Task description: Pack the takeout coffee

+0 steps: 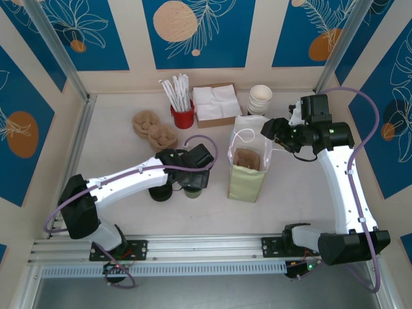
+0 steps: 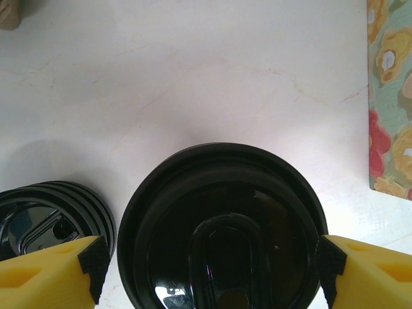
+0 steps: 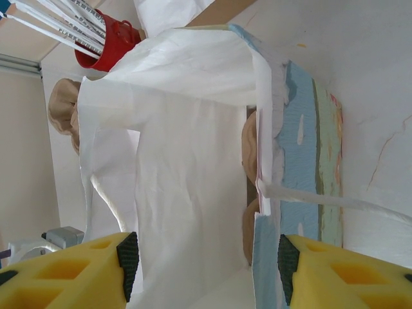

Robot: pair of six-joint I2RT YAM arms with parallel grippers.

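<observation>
Straddling takeout coffee [image 2: 222, 212], left claw [image 2: 209, 267] standing apart, not yet clamping; uneven closing risking tipping cup, bumping black lid stack [image 2: 51, 219]; right claw [image 3: 207, 264] gaping astride paper bag [image 3: 180, 129] wall.

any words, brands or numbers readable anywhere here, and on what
No text can be read.
Straw wrappers in the red cup: dark print, too small and blurred to read.
Coffee cup: no readable lettering on its black lid.
Paper bag: printed pattern, no words.
</observation>
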